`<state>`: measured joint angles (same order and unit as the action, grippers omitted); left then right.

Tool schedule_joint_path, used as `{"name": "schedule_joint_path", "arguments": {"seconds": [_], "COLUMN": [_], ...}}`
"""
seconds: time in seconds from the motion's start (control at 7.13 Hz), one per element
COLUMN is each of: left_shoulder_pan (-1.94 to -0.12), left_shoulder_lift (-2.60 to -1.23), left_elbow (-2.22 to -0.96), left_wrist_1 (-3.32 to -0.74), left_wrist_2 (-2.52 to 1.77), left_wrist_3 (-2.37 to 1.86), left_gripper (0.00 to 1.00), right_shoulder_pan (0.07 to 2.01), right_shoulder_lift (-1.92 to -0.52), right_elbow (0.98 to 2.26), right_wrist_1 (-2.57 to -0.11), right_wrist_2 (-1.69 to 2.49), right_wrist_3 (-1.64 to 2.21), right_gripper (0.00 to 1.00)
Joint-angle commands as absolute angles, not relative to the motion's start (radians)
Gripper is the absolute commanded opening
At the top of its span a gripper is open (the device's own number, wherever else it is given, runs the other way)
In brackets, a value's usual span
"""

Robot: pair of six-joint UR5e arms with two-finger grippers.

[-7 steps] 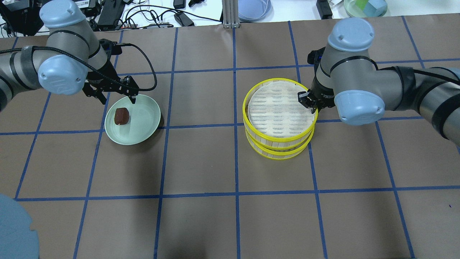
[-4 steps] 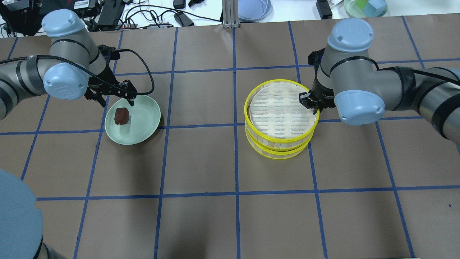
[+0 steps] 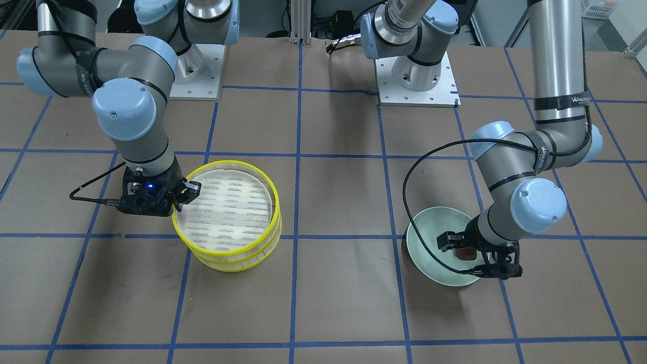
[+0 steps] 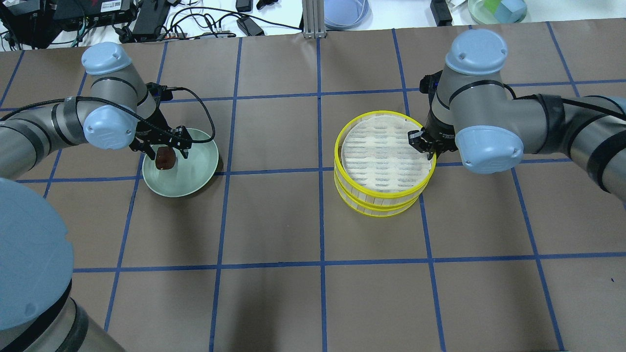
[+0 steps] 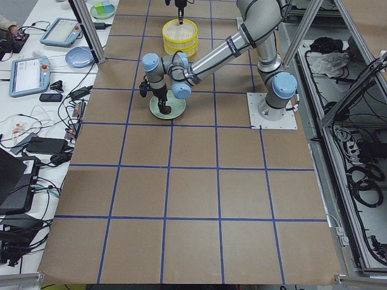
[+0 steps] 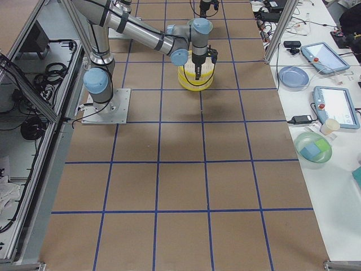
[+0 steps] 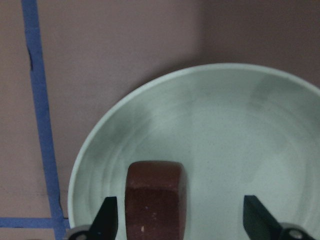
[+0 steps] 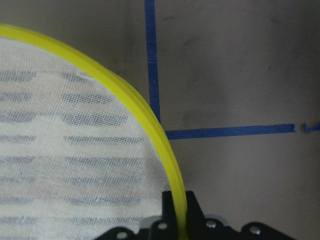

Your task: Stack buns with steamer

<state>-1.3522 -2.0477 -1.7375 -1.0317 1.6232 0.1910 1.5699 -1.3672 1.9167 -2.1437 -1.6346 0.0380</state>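
Straddling the brown bun (image 7: 155,197), spread left end effector (image 7: 181,220); right end effector (image 4: 423,145) pinching the steamer (image 4: 381,154) rim.

- black band (image 3: 560,102) round the upright tube of the left arm (image 3: 556,50): white lettering that seems to begin "WAN"; the later letters are too small to make out
- second black band (image 3: 542,151) on the same arm's forearm: a similar white word along it; not legible
- dark band (image 3: 82,76) on the right arm (image 3: 126,108): small white lettering; not legible
- white sticker (image 3: 400,6) on the left arm near its base: dark print; too small to read
- white label (image 4: 115,5) on dark equipment beyond the worktop (image 4: 274,220): lines of print; unreadable
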Motion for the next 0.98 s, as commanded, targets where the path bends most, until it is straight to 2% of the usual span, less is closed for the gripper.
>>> {"name": "schedule_joint_path", "arguments": {"seconds": [0.0,0.14,0.28,0.42,0.7,0.84], "left_shoulder_pan": [-1.351,-1.348,-1.339,-1.347,-1.400,-1.463], "left_shoulder_lift": [-2.046,-2.043,-2.028,-2.010,-1.927,-1.883], "left_elbow": [-1.738,-1.736,-1.732,-1.721,-1.712,-1.672], "left_wrist_1": [-1.029,-1.028,-1.028,-1.041,-1.090,-1.192], "left_wrist_2": [1.624,1.624,1.624,1.635,1.618,1.589], "left_wrist_3": [0.195,0.216,0.239,0.220,0.163,0.061], "left_gripper": [0.00,0.00,0.00,0.00,0.00,0.00], "right_shoulder_pan": [1.571,1.571,1.571,1.571,1.568,1.568], "right_shoulder_lift": [-1.367,-1.364,-1.361,-1.359,-1.382,-1.431], "right_elbow": [1.921,1.921,1.919,1.914,1.815,1.683], "right_wrist_1": [-2.132,-2.114,-2.109,-2.109,-2.029,-1.850], "right_wrist_2": [-1.634,-1.637,-1.663,-1.704,-1.700,-1.695], "right_wrist_3": [0.037,0.037,0.037,0.038,0.040,0.038], "right_gripper": [0.00,0.00,0.46,0.99,1.00,1.00]}}
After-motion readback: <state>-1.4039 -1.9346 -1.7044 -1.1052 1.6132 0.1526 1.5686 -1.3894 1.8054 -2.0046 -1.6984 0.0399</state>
